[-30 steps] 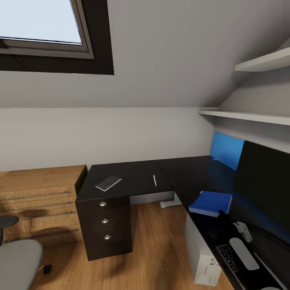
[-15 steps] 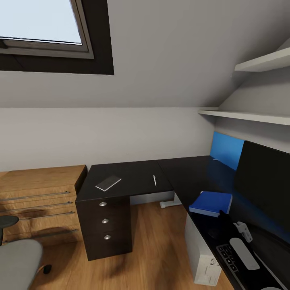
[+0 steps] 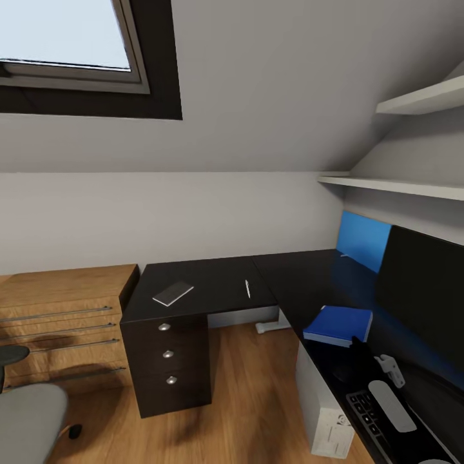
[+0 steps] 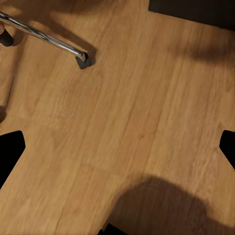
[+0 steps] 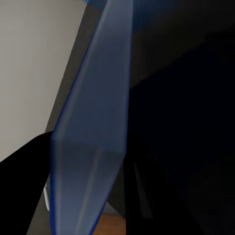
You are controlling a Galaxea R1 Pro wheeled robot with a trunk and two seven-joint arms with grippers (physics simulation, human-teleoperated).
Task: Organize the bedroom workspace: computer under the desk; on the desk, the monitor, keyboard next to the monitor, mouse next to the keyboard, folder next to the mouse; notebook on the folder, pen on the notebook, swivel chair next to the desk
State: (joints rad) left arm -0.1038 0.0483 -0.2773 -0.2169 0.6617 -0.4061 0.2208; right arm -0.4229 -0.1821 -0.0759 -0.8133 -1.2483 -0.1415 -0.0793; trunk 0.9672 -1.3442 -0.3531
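Folder [image 3: 339, 325]: one, flat, bright blue, lying on the black L-shaped bench [image 3: 212, 283] just ahead of the right pincer [image 3: 356, 347], whose dark tip touches or overlaps the folder's near edge; in the right wrist view the folder [image 5: 93, 127] appears as a pale blue slab running between the dark fingers [image 5: 22, 171], contact not resolvable, so cannot tell whether that pincer is released or clenched. Left pincer [image 4: 117, 147] hangs over the wooden floor [image 4: 132, 98] with its two black fingertips at opposite edges of the view, spread wide, nothing between them. Room: sloped grey ceiling, one skylight [image 3: 67, 38], two white wall shelves [image 3: 412, 187], one light wooden chest [image 3: 61, 322] beside the bench's drawer end. Counts: one notebook [image 3: 173, 293], thin and dark grey, and one white pen [image 3: 247, 288], both on the far wing, well apart from the right pincer; one monitor [image 3: 425, 290] beside it; one keyboard [image 3: 370, 412] nearer than it; one computer [image 3: 322, 406] under the bench; one swivel chair [image 3: 26, 419].
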